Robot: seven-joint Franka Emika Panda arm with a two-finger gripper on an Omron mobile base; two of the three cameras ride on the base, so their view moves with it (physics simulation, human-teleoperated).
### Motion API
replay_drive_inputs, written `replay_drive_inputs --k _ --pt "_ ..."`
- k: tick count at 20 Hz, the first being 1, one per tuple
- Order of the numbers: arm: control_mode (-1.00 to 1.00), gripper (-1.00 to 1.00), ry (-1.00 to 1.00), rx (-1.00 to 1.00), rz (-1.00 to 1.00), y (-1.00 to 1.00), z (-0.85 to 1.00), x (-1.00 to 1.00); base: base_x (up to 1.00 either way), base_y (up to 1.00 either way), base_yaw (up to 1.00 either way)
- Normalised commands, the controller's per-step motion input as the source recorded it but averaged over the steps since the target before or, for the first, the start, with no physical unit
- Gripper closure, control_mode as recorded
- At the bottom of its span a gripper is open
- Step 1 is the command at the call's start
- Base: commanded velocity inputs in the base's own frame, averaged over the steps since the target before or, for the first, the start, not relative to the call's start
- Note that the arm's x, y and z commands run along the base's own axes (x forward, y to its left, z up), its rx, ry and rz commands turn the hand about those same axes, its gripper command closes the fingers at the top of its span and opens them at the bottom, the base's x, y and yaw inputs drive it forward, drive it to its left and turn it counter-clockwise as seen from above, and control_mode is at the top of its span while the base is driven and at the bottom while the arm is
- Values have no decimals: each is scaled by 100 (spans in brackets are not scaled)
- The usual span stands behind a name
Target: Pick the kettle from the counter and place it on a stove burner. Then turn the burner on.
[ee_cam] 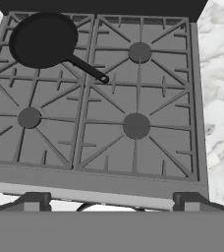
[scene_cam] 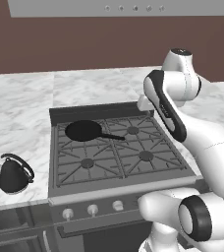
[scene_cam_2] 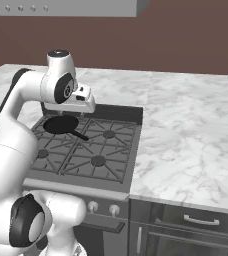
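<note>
Four round dark-grey burner caps (scene_cam: 87,163) ringed by cast-iron grate bars on the stove (scene_cam: 99,111), the back-left one taken up by a flat black frying pan (scene_cam: 83,130) with its handle slanting toward the stove's middle. Small black cone-shaped kettle (scene_cam: 13,176) upright on the broad white marble counter (scene_cam: 15,108) just left of the stove, near the front edge, well apart from the grates and not yet lifted. White arm's two-finger gripper (ee_cam: 112,202) poised above the stove, looking down on the grates, dark fingertips (ee_cam: 34,201) spread wide toward opposite sides of the hand view, nothing between them. Judged likely: rigid shell, light to moderate in weight if empty, smooth and rounded, so prone to slip out of a pinch on the sloping body. Better to take hold at the top of the thin arched loop handle (scene_cam: 21,162), jaws crossing the loop, though liable to swing beneath the grip and tip toward the short spout. Worth lowering gently onto a free burner, preferably the front-left one nearest the kettle, base centred on the bars to avoid rocking. Round silver knobs (scene_cam: 93,210) along the stove's front panel untouched; impossible to tell which knob serves which burner.
</note>
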Motion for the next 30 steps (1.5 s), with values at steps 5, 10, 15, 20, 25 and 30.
replay_drive_inputs --k 5,10,15,20,25,30 --pt "-100 -100 0 0 0 6 0 0 0 0 0" --pt "-100 -100 0 1 1 74 2 0 0 0 0" --pt "-100 -100 0 2 7 91 13 0 0 0 0" --pt "-100 -100 0 5 16 93 5 0 0 0 0" --pt "-100 -100 1 7 26 95 0 0 0 0 0" --pt "-100 -100 1 11 46 49 -7 0 0 0 0"
